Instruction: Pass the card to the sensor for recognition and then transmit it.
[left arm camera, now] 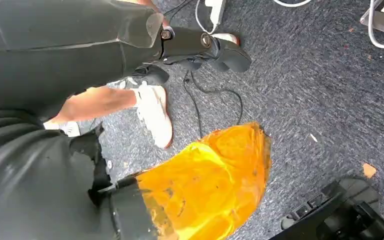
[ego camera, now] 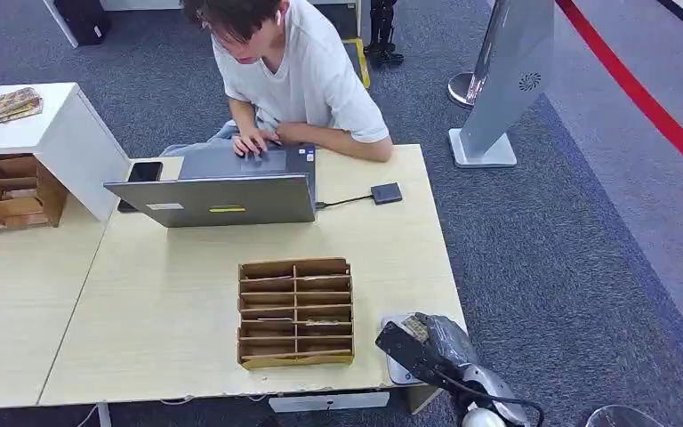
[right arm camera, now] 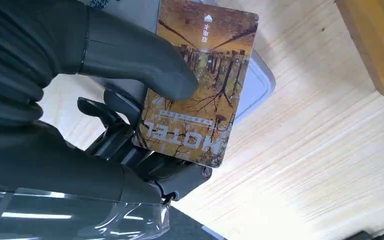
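Firmly pinched the card (right arm camera: 200, 85) in the right hand (right arm camera: 130, 100), thumb pressing it, over the sensor (right arm camera: 257, 85); left hand's (left arm camera: 200, 47) fingers too unclear to judge.

Brown-gold tree-patterned card (right arm camera: 200, 85), pale wood-grain table (ego camera: 169, 302), grey-blue carpet (ego camera: 551, 258)

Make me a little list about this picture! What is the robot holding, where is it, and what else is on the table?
Held thing: card, brown tree picture, pinched by the right hand
Card place: over a pale grey sensor pad at the table's near right corner
Left hand: hanging low over the carpet
Also on table: wooden sorter box, laptop
Person: typing on the laptop
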### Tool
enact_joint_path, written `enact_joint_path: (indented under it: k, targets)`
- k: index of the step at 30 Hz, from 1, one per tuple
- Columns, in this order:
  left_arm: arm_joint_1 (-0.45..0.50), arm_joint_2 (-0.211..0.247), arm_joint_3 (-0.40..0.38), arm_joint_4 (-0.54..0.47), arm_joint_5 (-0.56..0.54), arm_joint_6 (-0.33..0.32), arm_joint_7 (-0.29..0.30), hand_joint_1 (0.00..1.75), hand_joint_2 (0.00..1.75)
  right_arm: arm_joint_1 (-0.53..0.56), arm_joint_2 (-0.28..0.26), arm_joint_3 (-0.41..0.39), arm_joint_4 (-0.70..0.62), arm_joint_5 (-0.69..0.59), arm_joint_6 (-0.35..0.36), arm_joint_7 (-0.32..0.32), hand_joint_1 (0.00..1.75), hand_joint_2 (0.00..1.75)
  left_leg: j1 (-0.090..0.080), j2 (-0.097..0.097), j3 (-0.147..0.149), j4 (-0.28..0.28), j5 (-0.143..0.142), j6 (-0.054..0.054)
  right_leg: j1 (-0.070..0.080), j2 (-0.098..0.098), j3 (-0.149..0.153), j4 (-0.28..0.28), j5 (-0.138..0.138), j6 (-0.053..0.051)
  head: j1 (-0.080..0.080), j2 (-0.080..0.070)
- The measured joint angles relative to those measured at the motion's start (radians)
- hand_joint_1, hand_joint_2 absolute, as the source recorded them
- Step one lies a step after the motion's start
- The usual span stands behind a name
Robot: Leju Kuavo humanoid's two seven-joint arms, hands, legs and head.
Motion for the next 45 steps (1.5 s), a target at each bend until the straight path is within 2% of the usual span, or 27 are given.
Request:
enact_joint_path:
  k: [14,20,27,32,45]
  targets:
    - [0.000,0.000,0.000,0.000,0.007,0.000,0.000,0.00,0.00,0.000,0.030,-0.026,-0.002,0.083,-0.042,-0.011,1.75,1.75,0.000,0.000,0.000,0.000,0.000,-0.001,0.000,0.000,0.000,0.000,0.000,0.000,0.000,0.000]
    - [0.001,0.001,0.000,0.000,0.008,-0.008,-0.002,0.00,0.00,-0.003,0.055,-0.046,-0.032,0.151,-0.099,-0.079,1.75,1.75,0.000,0.000,0.000,0.000,0.000,-0.001,0.000,0.000,0.000,0.000,0.000,0.000,0.000,0.000]
    - [0.001,0.001,0.000,0.000,0.001,-0.022,-0.010,0.00,0.00,-0.029,0.083,-0.053,-0.138,0.235,-0.190,-0.151,1.75,1.75,0.000,0.000,-0.001,0.000,0.001,-0.001,0.000,0.000,-0.001,0.001,0.000,0.000,0.000,0.000]
    - [-0.003,0.002,0.000,0.000,-0.002,-0.052,-0.010,0.00,0.00,-0.067,0.091,-0.054,-0.219,0.272,-0.219,-0.187,1.75,1.75,0.000,0.000,-0.001,0.000,0.001,-0.001,0.000,0.000,-0.001,0.001,0.000,0.000,0.000,0.000]
    - [-0.010,0.002,0.000,0.000,-0.042,-0.083,-0.015,0.00,0.00,-0.146,0.100,-0.027,-0.375,0.350,-0.310,-0.286,1.75,1.75,0.000,0.000,-0.001,0.000,0.001,-0.001,0.000,0.000,-0.001,0.001,0.000,0.000,0.000,0.000]
